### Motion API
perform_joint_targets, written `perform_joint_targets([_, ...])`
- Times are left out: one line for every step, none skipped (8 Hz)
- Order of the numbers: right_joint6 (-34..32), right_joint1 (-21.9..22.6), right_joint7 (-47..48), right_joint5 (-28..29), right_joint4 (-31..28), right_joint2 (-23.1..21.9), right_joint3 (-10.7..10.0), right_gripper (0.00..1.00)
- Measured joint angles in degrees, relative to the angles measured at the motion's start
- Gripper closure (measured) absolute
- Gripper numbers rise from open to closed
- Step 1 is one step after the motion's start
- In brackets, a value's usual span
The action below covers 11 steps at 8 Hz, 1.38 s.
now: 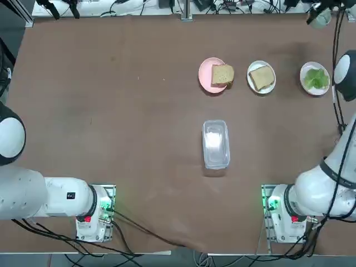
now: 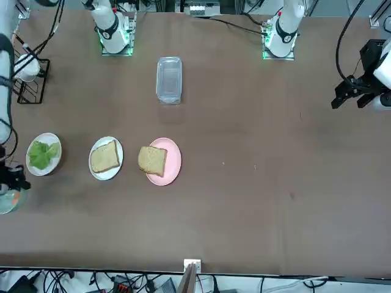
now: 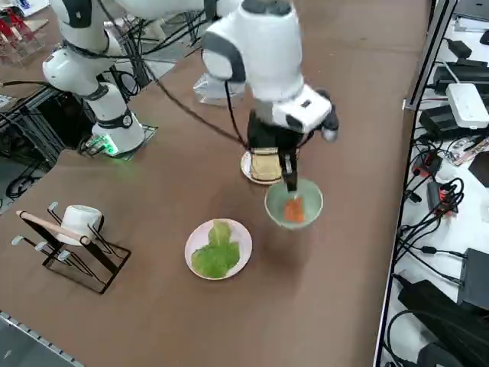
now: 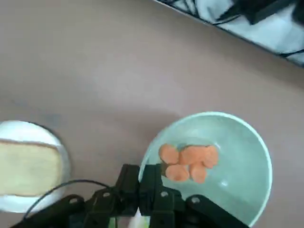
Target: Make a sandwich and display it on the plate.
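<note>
The sandwich is not in view as one piece; its parts lie apart. One bread slice [image 1: 261, 77] rests on the white plate [image 1: 262, 92], the other bread slice [image 1: 222, 74] on a pink plate [image 1: 204, 71]. Lettuce [image 1: 316, 78] fills a third small plate. My right gripper [image 3: 291, 183] hangs shut, fingers pointing down, on the rim of a pale green bowl [image 3: 294, 205] of orange slices [image 4: 187, 161]. In the wrist view the gripper [image 4: 145, 183] sits at the bowl's near rim, with the white plate's bread [image 4: 26, 168] off to one side. I see the bowl's rim held between the fingers.
A clear lidded container [image 1: 216, 143] lies mid-table. A black wire rack with a white cup [image 3: 72, 237] stands near the lettuce plate, on the side of the robot's bases. The table edge runs close behind the bowl, with cables and devices [image 3: 451, 115] beyond it.
</note>
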Motion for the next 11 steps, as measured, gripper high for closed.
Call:
perform_joint_targets([-4.32,2.16,6.25,0.09,-0.02,-1.4,0.1,0.97])
perform_joint_targets([-8.25,4.16,11.48,0.13,-0.11,-2.36,0.18,0.97])
perform_joint_targets([-10.9,6.17,15.47,0.53,-0.74,-2.93,0.28,0.97])
perform_joint_targets([-11.59,8.16,18.3,0.97,-2.0,-3.01,0.34,0.97])
perform_joint_targets([-11.61,9.57,20.07,2.04,-3.48,-2.98,0.35,0.97])
perform_joint_targets([-11.71,10.0,20.39,4.48,-4.87,-2.96,0.33,0.97])
perform_joint_targets([-11.81,9.83,20.38,8.12,-6.13,-2.94,0.11,0.97])
perform_joint_targets([-11.91,9.4,20.38,11.69,-7.11,-2.93,-0.09,0.97])
perform_joint_targets([-11.99,8.83,20.31,15.25,-7.93,-2.9,-0.17,0.97])
perform_joint_targets([-12.07,8.36,20.24,19.73,-8.89,-2.85,-0.2,0.97])
perform_joint_targets([-12.09,8.01,20.23,23.91,-10.2,-2.69,-0.2,0.97])
